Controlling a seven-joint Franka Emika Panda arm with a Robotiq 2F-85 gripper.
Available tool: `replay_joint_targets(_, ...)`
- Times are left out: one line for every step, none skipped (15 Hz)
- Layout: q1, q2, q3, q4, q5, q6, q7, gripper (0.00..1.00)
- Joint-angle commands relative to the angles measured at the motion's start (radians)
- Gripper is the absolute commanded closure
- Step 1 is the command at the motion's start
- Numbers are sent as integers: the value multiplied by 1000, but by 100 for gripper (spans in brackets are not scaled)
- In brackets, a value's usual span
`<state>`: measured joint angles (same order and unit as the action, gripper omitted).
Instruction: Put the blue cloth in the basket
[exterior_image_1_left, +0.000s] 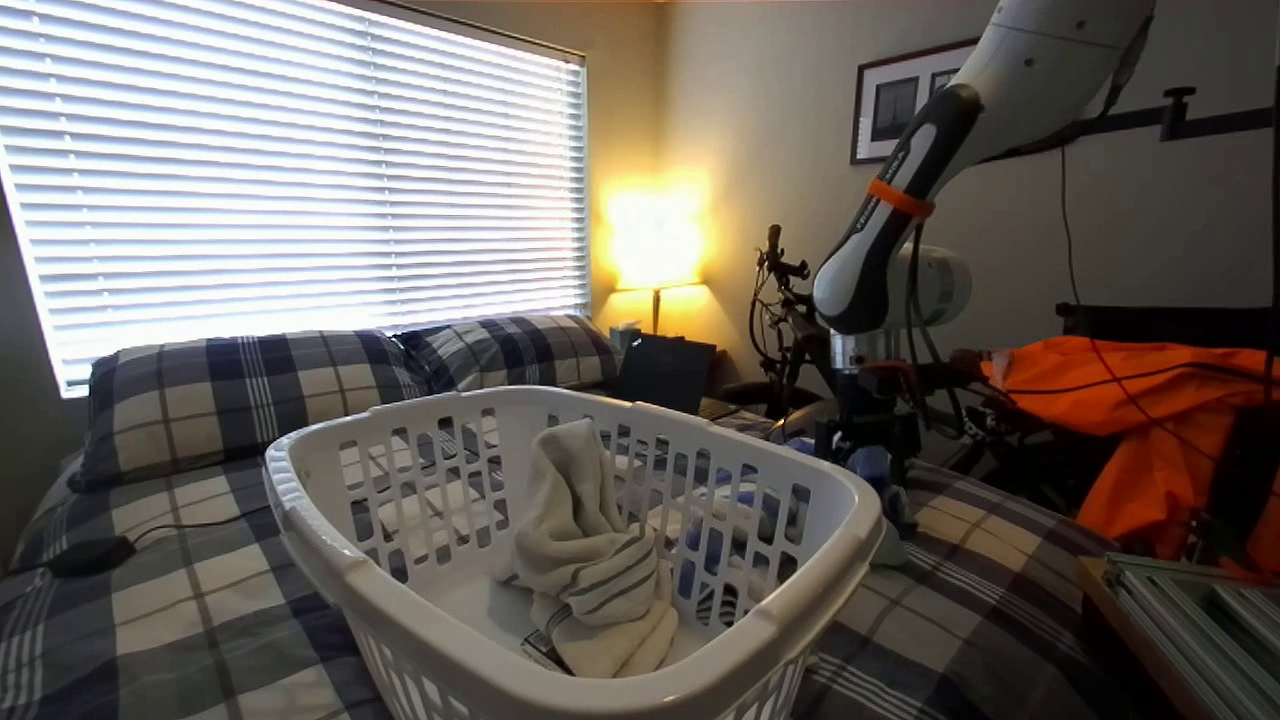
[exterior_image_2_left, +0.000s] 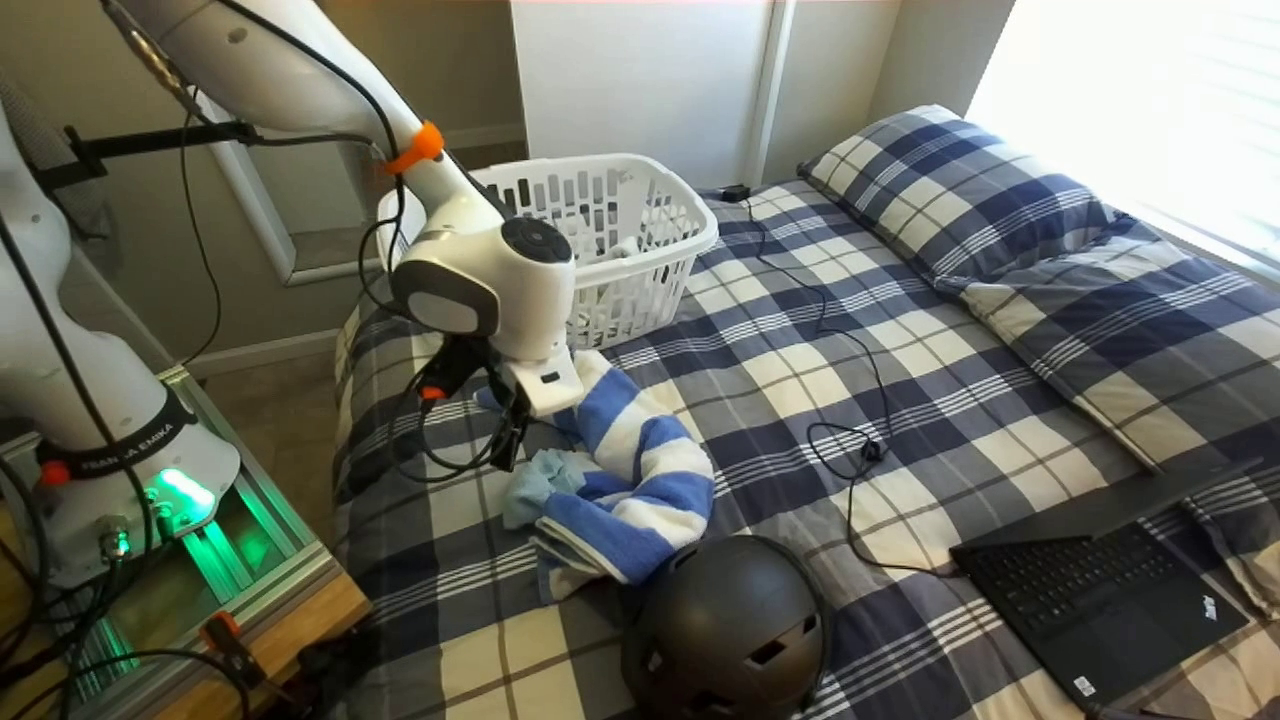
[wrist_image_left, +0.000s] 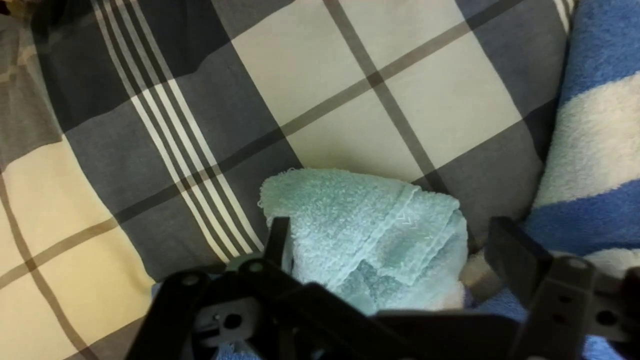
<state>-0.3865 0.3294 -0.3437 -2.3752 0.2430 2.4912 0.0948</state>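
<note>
The pale-blue washcloth (wrist_image_left: 345, 215) lay bunched beside the striped towel (exterior_image_2_left: 688, 485) on the plaid bedding (wrist_image_left: 320, 65), apart from the laundry basket (exterior_image_2_left: 640, 264), its hems slanting up rightward in the wrist view, long axis unclear; the Robotiq gripper (wrist_image_left: 392, 240) had its jaws spread

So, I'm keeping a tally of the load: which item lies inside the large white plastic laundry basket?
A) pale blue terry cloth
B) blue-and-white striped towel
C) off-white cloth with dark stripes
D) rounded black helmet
C: in an exterior view the off-white cloth with dark stripes sits bunched within the large white plastic laundry basket, while the pale blue terry cloth lies outside it.
</note>
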Motion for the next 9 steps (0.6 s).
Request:
replay_joint_targets(-29,130,24,100,30,-31,-6,0)
replay_joint_targets(-35,156,29,118,36,-24,-6,0)
replay_joint_targets(-42,183,36,138,44,-24,-2,0)
replay_joint_targets(-47,205,41,156,48,-27,2,0)
replay_joint_targets(-56,225,50,173,61,-27,4,0)
replay_joint_targets(-62,243,57,189,69,-25,5,0)
replay_joint_targets(-68,259,64,203,80,-19,7,0)
replay_joint_targets(-75,275,71,218,91,-17,10,0)
replay_joint_targets(-78,291,75,234,99,-17,16,0)
